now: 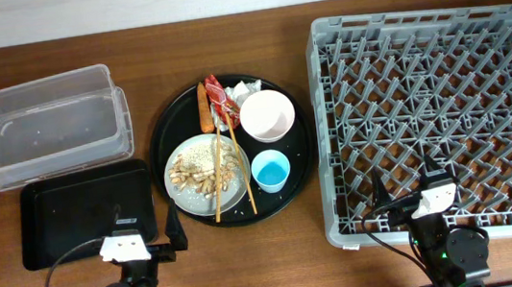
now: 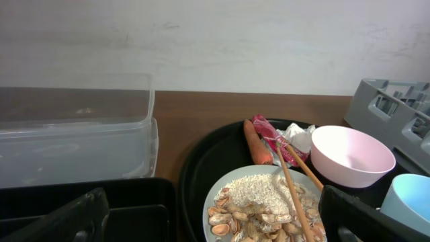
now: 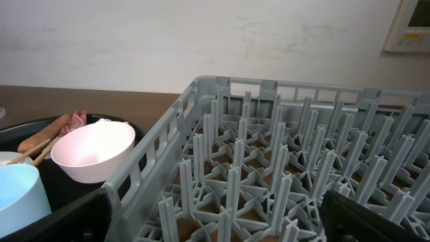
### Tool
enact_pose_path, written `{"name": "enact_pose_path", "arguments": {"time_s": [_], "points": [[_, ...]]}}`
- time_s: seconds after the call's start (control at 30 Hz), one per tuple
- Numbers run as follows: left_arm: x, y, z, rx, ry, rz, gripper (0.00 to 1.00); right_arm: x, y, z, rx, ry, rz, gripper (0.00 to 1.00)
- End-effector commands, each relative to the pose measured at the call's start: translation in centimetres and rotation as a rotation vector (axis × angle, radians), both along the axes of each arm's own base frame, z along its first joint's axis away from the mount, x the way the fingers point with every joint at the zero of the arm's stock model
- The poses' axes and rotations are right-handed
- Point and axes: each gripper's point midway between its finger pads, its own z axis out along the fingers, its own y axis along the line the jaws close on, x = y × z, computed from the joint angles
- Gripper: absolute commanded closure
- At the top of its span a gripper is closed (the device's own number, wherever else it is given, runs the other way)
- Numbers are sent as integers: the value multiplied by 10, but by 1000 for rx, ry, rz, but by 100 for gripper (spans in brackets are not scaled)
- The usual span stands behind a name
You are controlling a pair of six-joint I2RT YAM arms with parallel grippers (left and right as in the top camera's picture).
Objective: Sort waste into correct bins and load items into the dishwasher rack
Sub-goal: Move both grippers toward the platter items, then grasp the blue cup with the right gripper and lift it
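Brown wooden table (image 1: 224,31) against a pale wall, seen from above. At its centre a large round black tray (image 1: 170,134) holds everything to be sorted. On it sits a pale speckled round plate (image 1: 200,200) with loose peanuts (image 1: 197,177) and white rice grains (image 1: 201,154), and thin wooden chopsticks (image 2: 290,185) lie across the plate. Behind the plate are an orange carrot-like stick (image 1: 204,109), a red shiny wrapper (image 1: 219,95) and a crumpled white napkin (image 1: 245,90). A pale pink round bowl (image 1: 267,115) and a small light-blue cup (image 1: 270,171) stand beside it.

To the left, an empty clear plastic rectangular tub (image 1: 42,129) sits behind a flat black rectangular tray (image 1: 81,217). To the right is a large square grey plastic rack (image 1: 416,19), its pegs bare. The layout seems to give each arm its own side.

The left gripper (image 2: 211,202) hangs at the flat tray's near corner, its jaws spread wide and holding nothing. The right gripper (image 3: 218,202) hangs over the rack's near edge, likewise wide apart and empty. Nothing appears sorted yet.
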Motion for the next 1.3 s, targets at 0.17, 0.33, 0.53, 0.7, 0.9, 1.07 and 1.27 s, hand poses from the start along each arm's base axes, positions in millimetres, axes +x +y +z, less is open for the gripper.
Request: {"name": "enact_pose_path", "arguments": {"time_s": [0.17, 0.33, 0.53, 0.7, 0.9, 1.07, 1.27], "points": [[0, -1, -2, 12, -4, -3, 1, 0, 0, -2, 1, 2, 3, 2], [0, -1, -2, 12, -4, -3, 1, 0, 0, -2, 1, 2, 3, 2], [0, -1, -1, 12, -6, -6, 1, 0, 0, -2, 1, 2, 4, 2], [-3, -23, 30, 2, -130, -135, 1, -6, 30, 12, 12, -40, 180, 2], [-11, -24, 115, -28, -63, -144, 1, -38, 37, 110, 73, -30, 230, 2], [42, -53, 147, -71, 483, -273, 1, -27, 38, 136, 92, 361, 214, 2], [79, -118, 116, -221, 900, -542, 1, -4, 73, 114, 213, 800, 383, 2]]}}
